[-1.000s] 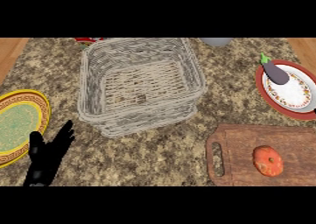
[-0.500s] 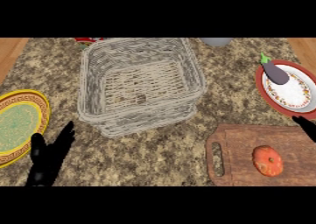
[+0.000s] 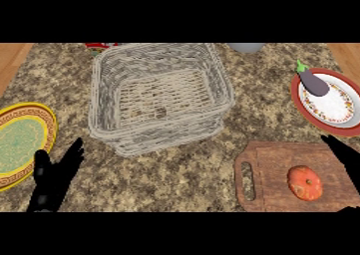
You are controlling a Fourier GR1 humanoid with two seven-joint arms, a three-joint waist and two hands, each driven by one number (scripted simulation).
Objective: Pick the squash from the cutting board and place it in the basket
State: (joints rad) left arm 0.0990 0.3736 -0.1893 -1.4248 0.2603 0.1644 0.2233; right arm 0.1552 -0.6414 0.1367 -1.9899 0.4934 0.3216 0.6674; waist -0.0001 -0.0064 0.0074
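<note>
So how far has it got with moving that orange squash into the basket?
Hardly started. The squash lies on the cutting board, and the basket holds nothing. The right hand is open at the board's right edge, beside the squash, not touching it. The left hand rests open near the yellow plate. Grasping, carrying and placing remain.
</note>
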